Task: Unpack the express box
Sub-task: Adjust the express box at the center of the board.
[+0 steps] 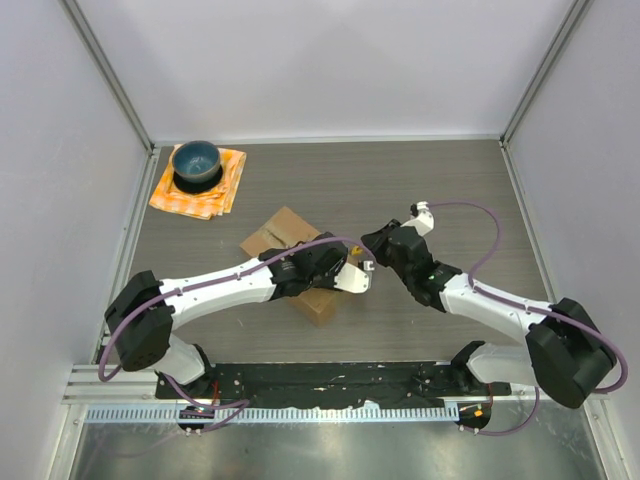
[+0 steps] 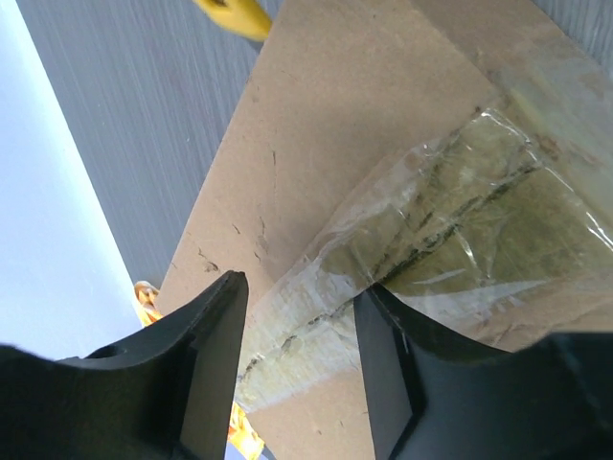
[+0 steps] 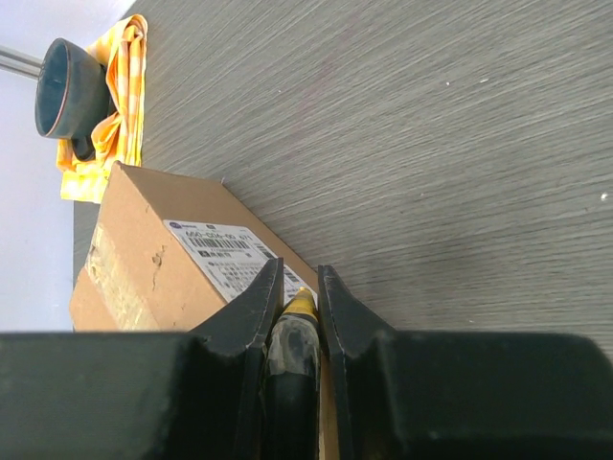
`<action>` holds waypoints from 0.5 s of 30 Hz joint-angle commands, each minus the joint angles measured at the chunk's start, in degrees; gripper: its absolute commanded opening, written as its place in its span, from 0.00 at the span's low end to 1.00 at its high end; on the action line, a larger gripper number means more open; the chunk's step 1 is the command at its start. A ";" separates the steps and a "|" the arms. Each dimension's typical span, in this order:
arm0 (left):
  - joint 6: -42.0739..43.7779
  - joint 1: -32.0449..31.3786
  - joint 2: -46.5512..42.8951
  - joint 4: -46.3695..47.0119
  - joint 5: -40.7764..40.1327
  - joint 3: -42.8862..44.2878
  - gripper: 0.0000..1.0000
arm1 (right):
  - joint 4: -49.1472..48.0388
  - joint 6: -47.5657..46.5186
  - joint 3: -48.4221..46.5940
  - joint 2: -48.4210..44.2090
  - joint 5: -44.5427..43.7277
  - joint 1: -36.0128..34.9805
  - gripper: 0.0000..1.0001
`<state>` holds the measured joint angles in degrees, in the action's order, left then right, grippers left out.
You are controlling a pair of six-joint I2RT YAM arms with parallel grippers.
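The express box [image 1: 279, 232] is a brown carton lying at an angle mid-table, with clear wrinkled tape [image 2: 431, 240] along its top seam. My left gripper [image 1: 342, 274] hovers over the box's near-right end. In the left wrist view its jaws [image 2: 302, 286] stand apart, astride the taped seam, with nothing pinched between them. My right gripper [image 1: 372, 250] sits just right of the box, shut on a black tool with a yellow tip [image 3: 298, 316]. The tip points at the box's side [image 3: 144, 278] near a white shipping label [image 3: 222, 251].
A blue bowl [image 1: 196, 163] rests on an orange checked cloth [image 1: 205, 195] at the far left corner. White enclosure walls with metal posts ring the table. The two arms meet close together over the box's right end.
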<state>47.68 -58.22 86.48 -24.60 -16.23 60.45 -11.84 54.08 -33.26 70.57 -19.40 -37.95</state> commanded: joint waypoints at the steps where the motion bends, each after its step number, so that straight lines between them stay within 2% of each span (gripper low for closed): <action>1: -1.89 0.30 -1.05 2.19 -3.28 0.03 0.50 | -0.30 -1.09 0.73 -4.81 -1.43 1.56 0.01; 4: -2.85 0.30 -1.66 1.84 -4.07 -0.42 0.40 | 1.98 -1.87 1.26 -9.64 -1.87 4.20 0.01; 5: -3.12 0.38 -1.84 1.49 -4.51 -0.33 0.32 | 2.77 -1.96 1.52 -11.05 -1.87 4.73 0.01; 7: -4.08 0.47 -2.36 0.35 -4.86 0.37 0.22 | 5.14 -2.14 1.79 -14.74 -2.40 5.96 0.01; 8: -4.17 0.56 -2.54 0.08 -5.21 0.55 0.14 | 5.85 -2.05 2.40 -15.89 -2.57 6.14 0.01; 13: -5.23 2.23 -3.07 -0.45 -6.10 2.30 0.11 | 8.41 0.49 5.92 -24.58 -2.40 6.31 0.01; 15: -5.06 2.93 -3.24 -0.45 -6.62 2.48 0.16 | 9.02 0.85 6.80 -25.30 -1.61 6.31 0.01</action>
<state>43.68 -56.73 85.60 -25.17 -20.62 60.42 -4.67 53.49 -28.36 47.59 -21.06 -31.73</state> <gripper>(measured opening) 0.130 0.220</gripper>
